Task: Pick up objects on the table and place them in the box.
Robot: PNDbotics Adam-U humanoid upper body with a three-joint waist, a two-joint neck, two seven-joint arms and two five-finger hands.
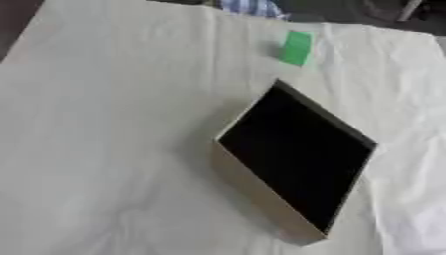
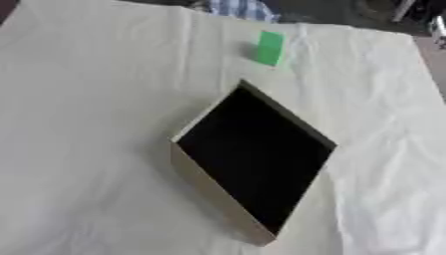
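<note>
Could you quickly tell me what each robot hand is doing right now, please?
Left robot hand: not in view, so it cannot be told.
Right robot hand: only just in view at the right edge, so it cannot be told.

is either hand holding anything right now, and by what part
Nothing is held: only a bit of the right hand shows, at the edge of one view. The green object lies on the cloth beyond the box, apart from it.

White cloth (image 1: pixel 104 149) covering the table, box (image 1: pixel 261 201) showing a black inside and pale tan walls, small green object (image 1: pixel 296 48), blue-and-white checked fabric (image 1: pixel 253 7) at the far edge
</note>
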